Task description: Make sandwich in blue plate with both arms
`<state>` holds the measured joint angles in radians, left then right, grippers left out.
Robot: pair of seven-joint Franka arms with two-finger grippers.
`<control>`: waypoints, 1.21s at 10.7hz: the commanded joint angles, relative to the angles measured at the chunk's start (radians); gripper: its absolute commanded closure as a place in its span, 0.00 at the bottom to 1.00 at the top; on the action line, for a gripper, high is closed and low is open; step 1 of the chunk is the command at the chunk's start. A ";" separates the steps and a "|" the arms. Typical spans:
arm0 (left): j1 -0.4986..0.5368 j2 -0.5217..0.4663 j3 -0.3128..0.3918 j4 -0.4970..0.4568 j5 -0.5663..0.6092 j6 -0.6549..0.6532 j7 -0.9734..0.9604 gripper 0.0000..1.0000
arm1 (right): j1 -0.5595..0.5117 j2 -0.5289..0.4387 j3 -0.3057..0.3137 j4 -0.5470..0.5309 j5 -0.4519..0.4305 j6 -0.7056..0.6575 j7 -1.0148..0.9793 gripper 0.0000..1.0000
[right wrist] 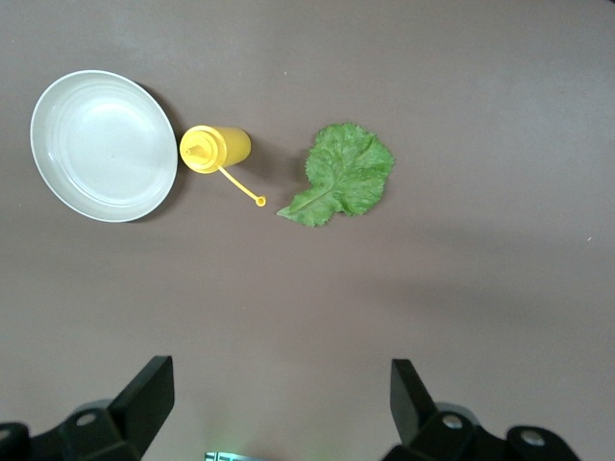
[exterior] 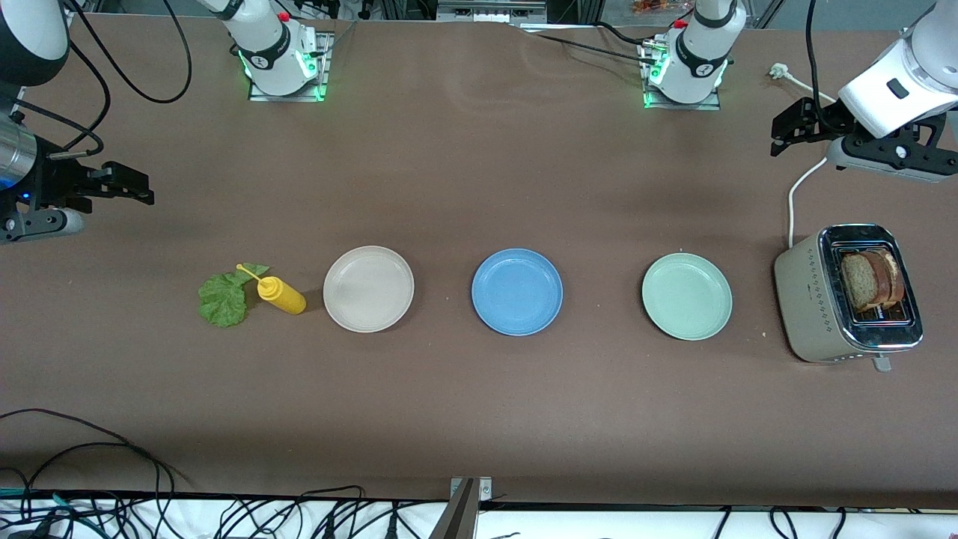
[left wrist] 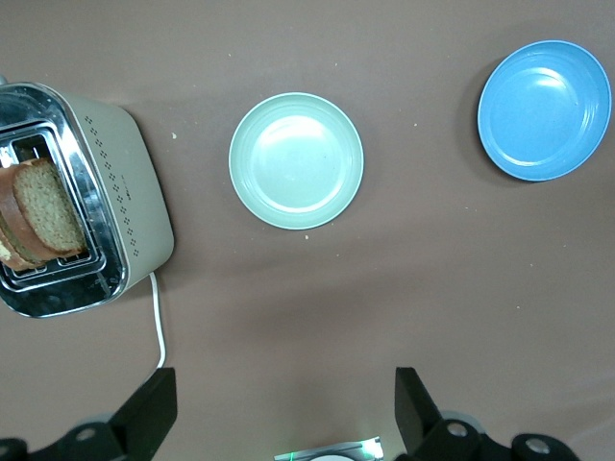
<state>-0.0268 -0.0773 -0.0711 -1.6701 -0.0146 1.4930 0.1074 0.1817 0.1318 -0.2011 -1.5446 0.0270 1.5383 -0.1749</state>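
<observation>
My two arms waited, raised off the brown table [exterior: 479, 419], one at each end. My left claw [left wrist: 286, 403] hung wide open and empty over bare table, up at the toaster's twelve o'clock in the front view. My right claw [right wrist: 279, 399] hung just as wide and empty over the table at the other end, at about ten o'clock from the lettuce.

The toaster [exterior: 812, 307] stood at the left arm's end of the table, with two slices of brown bread [exterior: 872, 281] standing upright in its slots, and its white cord [exterior: 793, 202] ran off toward twelve o'clock.

Three plates lay in a row across the middle, all bare and well apart. The blue plate [exterior: 517, 292] sat in the centre. The pale green plate [exterior: 687, 296] lay at its three o'clock in the front view, between it and the toaster. The beige plate [exterior: 368, 289] lay at its nine o'clock.

The lettuce leaf [exterior: 223, 299] lay flat at the beige plate's nine o'clock. Between leaf and plate stood the yellow squeeze bottle [exterior: 282, 295], close beside the plate, its opened cap over the leaf's edge.
</observation>
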 commanded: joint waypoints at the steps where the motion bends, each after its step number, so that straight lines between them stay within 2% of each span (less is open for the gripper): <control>1: 0.004 0.014 -0.003 0.029 0.027 -0.013 0.026 0.00 | 0.001 -0.004 -0.001 0.000 0.013 0.002 -0.009 0.00; 13: 0.005 0.033 -0.001 0.029 0.025 -0.019 0.026 0.00 | 0.001 -0.004 -0.001 -0.002 0.013 0.003 -0.011 0.00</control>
<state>-0.0265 -0.0556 -0.0696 -1.6701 -0.0145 1.4931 0.1075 0.1817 0.1340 -0.2011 -1.5446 0.0270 1.5383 -0.1749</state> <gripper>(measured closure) 0.000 0.000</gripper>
